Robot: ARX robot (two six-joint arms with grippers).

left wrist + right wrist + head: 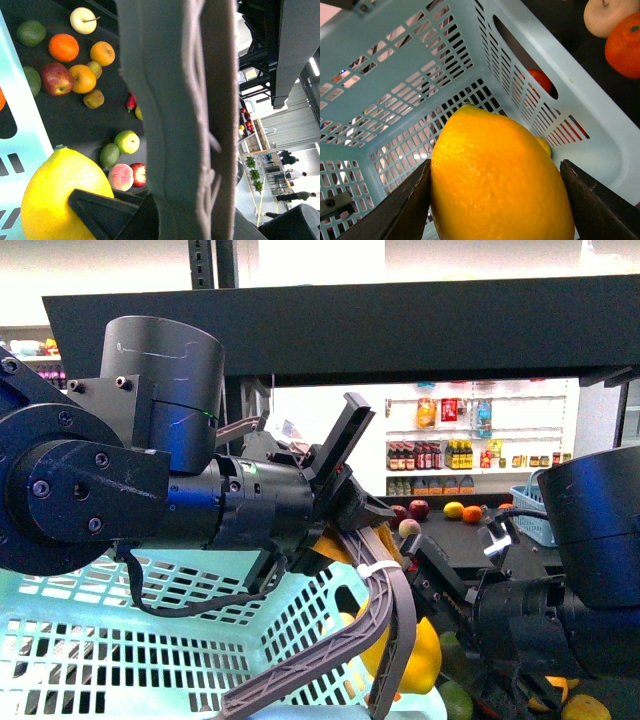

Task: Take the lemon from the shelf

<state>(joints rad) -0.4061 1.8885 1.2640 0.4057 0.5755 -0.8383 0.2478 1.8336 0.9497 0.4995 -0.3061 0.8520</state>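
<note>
The bright yellow lemon sits between my right gripper's two dark fingers, held over the inside of the light blue basket. In the front view the lemon shows low, behind the grey basket handle. My right gripper reaches in from the right. My left gripper is shut on the handle, which fills the left wrist view. The lemon also shows there beside the basket rim. The black shelf's tray lies beyond.
Several oranges, apples and green fruits lie on the shelf tray, such as an orange, a red apple and a cream apple. A black upper tray hangs overhead. White bottle shelves stand far behind.
</note>
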